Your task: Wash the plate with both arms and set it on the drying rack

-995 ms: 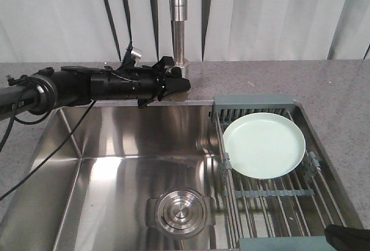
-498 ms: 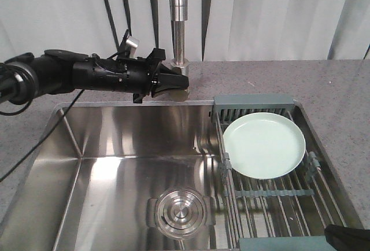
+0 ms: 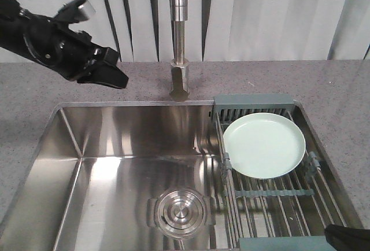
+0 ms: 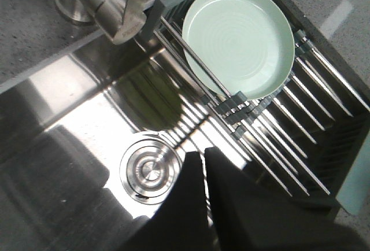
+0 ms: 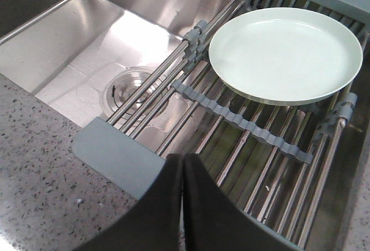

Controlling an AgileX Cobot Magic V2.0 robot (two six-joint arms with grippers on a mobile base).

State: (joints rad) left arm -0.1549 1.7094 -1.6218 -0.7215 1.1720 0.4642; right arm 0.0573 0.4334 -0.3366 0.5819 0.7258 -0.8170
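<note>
Plate (image 3: pixel 264 144) lies flat on rack (image 3: pixel 277 196) wires at sink (image 3: pixel 115 147) right side, nothing touching it. Prob light, rigid, smooth, maybe wet so slippery; best pinch at raised rim, near edge. Count: 1 plate, 1 rack, 1 faucet (image 3: pixel 178 37), 1 drain (image 3: pixel 180 209). Left gripper (image 4: pixel 203 164) fingers pressed together, empty, up over sink. Right gripper (image 5: pixel 182 167) also closed, empty, near rack end bar.

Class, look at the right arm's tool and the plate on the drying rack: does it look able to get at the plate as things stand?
Probably yes. The right tool hangs shut over the near end of the drying rack, and nothing lies between it and the plate, whose top is bare. It would have to open first.
</note>
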